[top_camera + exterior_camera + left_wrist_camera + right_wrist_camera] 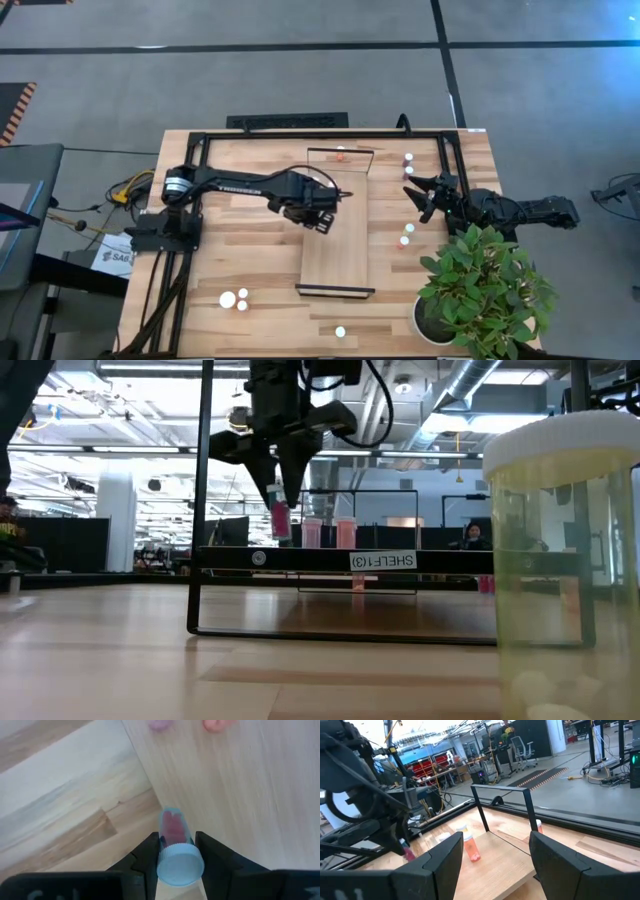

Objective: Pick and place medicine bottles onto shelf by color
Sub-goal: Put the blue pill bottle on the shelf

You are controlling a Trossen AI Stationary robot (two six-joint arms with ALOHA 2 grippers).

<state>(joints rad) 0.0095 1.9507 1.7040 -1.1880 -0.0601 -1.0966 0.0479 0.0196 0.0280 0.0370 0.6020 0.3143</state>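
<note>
- The left hand hangs above the left edge of the shelf, its fingers closed on a pink medicine bottle with a white cap; the low view shows the bottle hanging cap up, clear of the board.
- Under the held bottle the left wrist view shows the seam where the shelf's pale board meets the slatted tabletop.
- Two bottles stand at the far end of the shelf by its end rail; the rest of the board is bare wood down to the near rail.
- The right hand waits over the tabletop right of the shelf, fingers spread wide and holding nothing.
- Loose bottles stand near it: two near the far edge, two just below it.
- More bottles sit near the front left and at the front edge.
- A potted plant crowds the front right corner.
</note>
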